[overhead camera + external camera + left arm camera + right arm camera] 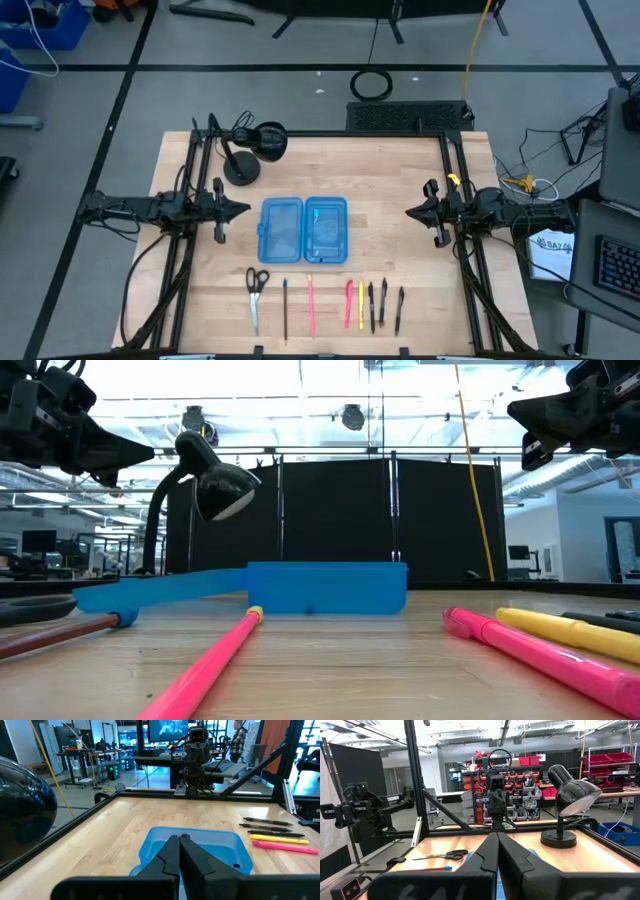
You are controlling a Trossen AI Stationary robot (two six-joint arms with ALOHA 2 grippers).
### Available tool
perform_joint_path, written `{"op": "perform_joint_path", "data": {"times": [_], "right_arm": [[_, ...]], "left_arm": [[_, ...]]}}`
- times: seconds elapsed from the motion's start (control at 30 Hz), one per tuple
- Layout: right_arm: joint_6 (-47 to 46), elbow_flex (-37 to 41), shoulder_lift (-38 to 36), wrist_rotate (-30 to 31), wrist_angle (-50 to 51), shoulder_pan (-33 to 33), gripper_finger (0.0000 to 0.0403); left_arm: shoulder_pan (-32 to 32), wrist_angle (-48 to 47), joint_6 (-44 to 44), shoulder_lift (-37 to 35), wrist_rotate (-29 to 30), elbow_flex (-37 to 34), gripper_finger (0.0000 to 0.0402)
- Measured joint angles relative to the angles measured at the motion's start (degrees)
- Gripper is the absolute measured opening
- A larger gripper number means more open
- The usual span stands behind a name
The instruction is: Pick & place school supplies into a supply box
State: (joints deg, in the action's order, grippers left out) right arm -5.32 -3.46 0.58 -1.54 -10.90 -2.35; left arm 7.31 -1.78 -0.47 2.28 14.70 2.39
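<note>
The supply box (303, 231), a translucent blue case, lies open in two halves at the table's middle, and also shows in the low view (300, 588). The school supplies lie in a row along the near edge: scissors (257, 295), a brown pencil (284, 308), a pink pen (311, 305), a pink marker (349, 303), a yellow one (361, 305) and black pens (383, 305). My left gripper (243, 208) hovers shut to the left of the box. My right gripper (410, 211) hovers shut to its right. Both are above the table and hold nothing.
A black desk lamp (245, 150) stands on its round base at the far left of the table, its head (225, 485) hanging over the wood. Black frame rails (320, 133) run along the table's far and side edges. Bare wood lies between the box and the row of supplies.
</note>
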Motion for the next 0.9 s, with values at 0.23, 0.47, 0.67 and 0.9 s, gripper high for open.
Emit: {"op": "perform_joint_path", "data": {"times": [0.23,0.47,0.67,0.9], "right_arm": [[0.00,0.00,0.00,0.00,0.01,0.00,0.0000],[0.00,0.00,0.00,0.00,0.00,0.00,0.0000],[0.00,0.01,0.00,0.00,0.00,0.00,0.0000],[0.00,0.00,0.00,0.00,-0.02,0.00,0.0000]], "left_arm": [[0.00,-0.02,0.00,0.01,0.00,0.00,0.0008],[0.00,-0.01,0.00,0.02,0.00,0.00,0.0008],[0.00,-0.02,0.00,0.01,0.00,0.01,0.0008],[0.01,0.68,0.00,0.02,0.01,-0.08,0.0008]]}}
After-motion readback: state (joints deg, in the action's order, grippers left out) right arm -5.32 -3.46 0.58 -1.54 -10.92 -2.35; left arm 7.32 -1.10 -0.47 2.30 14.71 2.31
